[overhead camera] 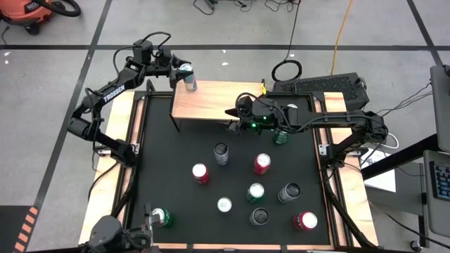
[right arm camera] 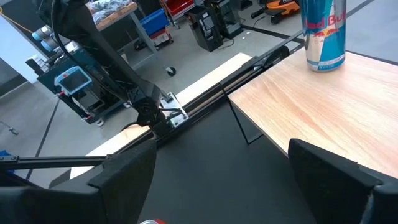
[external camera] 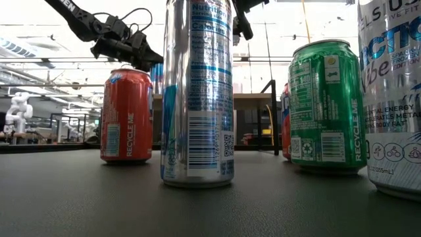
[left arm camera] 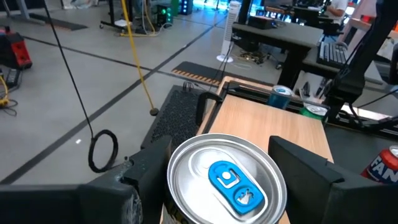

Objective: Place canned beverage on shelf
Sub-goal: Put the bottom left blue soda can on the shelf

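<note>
Setting the can at the shelf's left corner.
The left tool (overhead camera: 184,74) grips the can (overhead camera: 188,79) on the shelf (overhead camera: 211,104); release only once it stands flat. The right tool (overhead camera: 235,112) waits open by the shelf's front edge.

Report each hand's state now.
Left hand: around the can on the shelf; grip cannot be told.
Right hand: open, empty.

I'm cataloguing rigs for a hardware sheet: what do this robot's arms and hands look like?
Both arms are dark, jointed metal links. The left arm carries white TROSSEN lettering, with black cables looping by the left hand. Near the right hand a small green light glows on the wrist. Each hand ends in two broad, flat black fingers.
</note>
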`<state>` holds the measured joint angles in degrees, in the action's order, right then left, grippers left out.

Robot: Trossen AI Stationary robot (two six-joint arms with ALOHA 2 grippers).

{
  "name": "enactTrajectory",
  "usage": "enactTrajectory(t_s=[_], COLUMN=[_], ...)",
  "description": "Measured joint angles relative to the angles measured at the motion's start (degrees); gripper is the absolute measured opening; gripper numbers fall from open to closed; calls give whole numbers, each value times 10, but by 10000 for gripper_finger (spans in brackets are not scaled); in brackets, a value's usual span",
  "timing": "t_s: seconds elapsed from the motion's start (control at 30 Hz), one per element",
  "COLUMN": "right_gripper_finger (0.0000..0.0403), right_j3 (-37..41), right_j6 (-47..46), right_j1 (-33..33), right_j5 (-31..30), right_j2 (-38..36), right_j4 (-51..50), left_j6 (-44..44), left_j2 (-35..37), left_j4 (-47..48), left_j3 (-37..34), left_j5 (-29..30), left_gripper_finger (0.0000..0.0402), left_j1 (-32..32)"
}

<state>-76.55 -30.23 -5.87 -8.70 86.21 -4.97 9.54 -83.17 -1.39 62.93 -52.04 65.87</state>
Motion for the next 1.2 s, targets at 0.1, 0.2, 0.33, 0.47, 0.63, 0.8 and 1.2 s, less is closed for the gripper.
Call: enactTrajectory(t_s=[0.1,0.2,0.33,0.47,0.63,0.8,1.2], right_gripper_finger=[345,345,345,345,345,345,345], right_j3=[0,0,0,0,0,0,0], right_j6=[-3,-6,-6,-6,-10,-10,-5], right_j1=[0,0,0,3,7,11,19], right_j5=[0,3,13,14,14,15,15], right_j2=[0,0,0,0,0,0,0], right_j4=[0,0,0,0,0,-1,-6], left_j6=[0,1,3,12,19,31,63], left_j2=[1,1,1,1,1,1,1], left_j4=[6,9,15,35,45,49,84], left_j3=[14,21,22,22,22,22,23], left_j5=[-4,-4,-5,-25,-35,-35,-34], left_gripper_finger=[241,241,241,241,241,241,240], left_j1=[0,0,1,1,3,3,3])
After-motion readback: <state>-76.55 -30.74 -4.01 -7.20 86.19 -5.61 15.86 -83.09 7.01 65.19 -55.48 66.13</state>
